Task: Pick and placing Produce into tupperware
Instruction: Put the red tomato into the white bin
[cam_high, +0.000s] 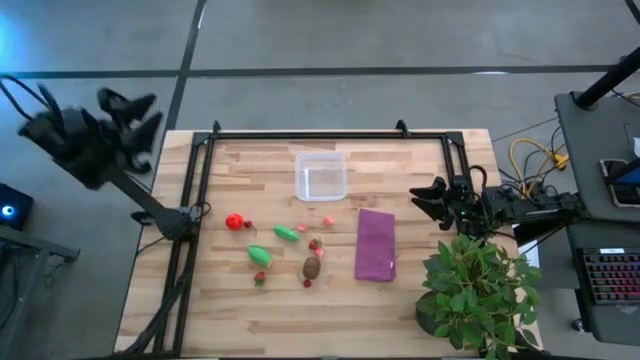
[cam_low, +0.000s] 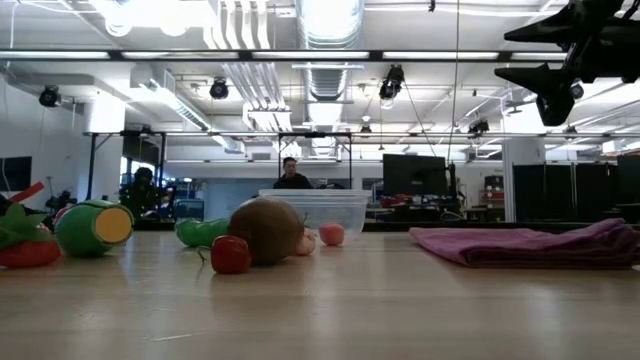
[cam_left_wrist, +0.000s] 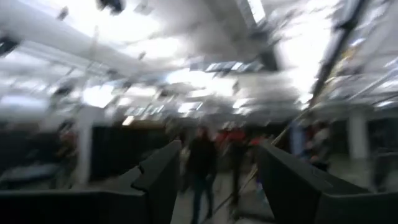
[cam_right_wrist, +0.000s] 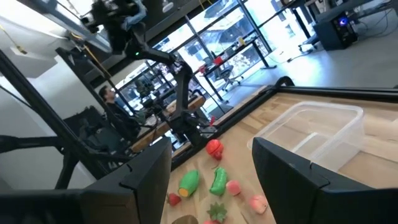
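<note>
Produce (cam_high: 285, 245) lies scattered on the wooden counter (cam_high: 230, 310), left of centre in the high view.

Left to right in the high view:

1. Left claw (cam_high: 135, 112): raised off the counter's upper-left corner, beyond its edge, fingers spread, holding nothing. The left wrist view shows the two dark fingers (cam_left_wrist: 158, 177) apart, with only the room beyond them.
2. Red round piece (cam_high: 235, 222): leftmost item of the produce.
3. Large green piece (cam_high: 260, 256): lower centre-left, with a small red bit (cam_high: 259, 278) just below it.
4. Smaller green piece (cam_high: 286, 233): right of the red round piece.
5. Brown oval (cam_high: 312, 267): near centre, small pink-red bits (cam_high: 316, 244) close by.
6. Tupperware (cam_high: 321, 176): upper centre, upright, nothing inside, apart from all produce.
7. Purple cloth (cam_high: 375, 244): right of centre, flat on the counter.
8. Right claw (cam_high: 430, 198): at the counter's right edge, fingers spread, holding nothing. The right wrist view shows its fingers (cam_right_wrist: 149, 171) apart, facing the tupperware (cam_right_wrist: 317, 134) and the produce.
9. Potted plant (cam_high: 478, 285): lower-right corner of the counter.

A person (cam_low: 291, 174) shows in the room behind, in the low view.
</note>
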